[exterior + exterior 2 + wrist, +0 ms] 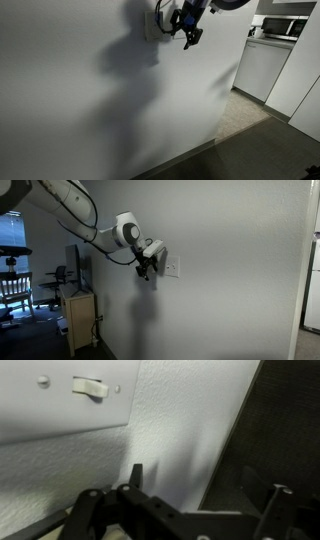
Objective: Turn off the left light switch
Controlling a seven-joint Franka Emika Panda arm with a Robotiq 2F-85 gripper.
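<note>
A white wall plate [173, 268] sits on the white wall; its switches are too small to tell apart in both exterior views. In the wrist view the plate [30, 405] fills the top left, with one small white switch toggle [90, 387] between two screws. I cannot tell which switch of the pair it is. My gripper [147, 270] hangs just beside the plate, close to the wall, and also shows in an exterior view [189, 33]. Its two dark fingers [205, 485] are spread apart with nothing between them, and are off the plate.
The textured white wall [170, 430] ends at a corner [240, 60], with a kitchen counter and white cabinets [265, 65] beyond. A wooden cabinet [80, 320] and a chair [15, 285] stand on the arm's side. The arm casts a large shadow [130, 60] on the wall.
</note>
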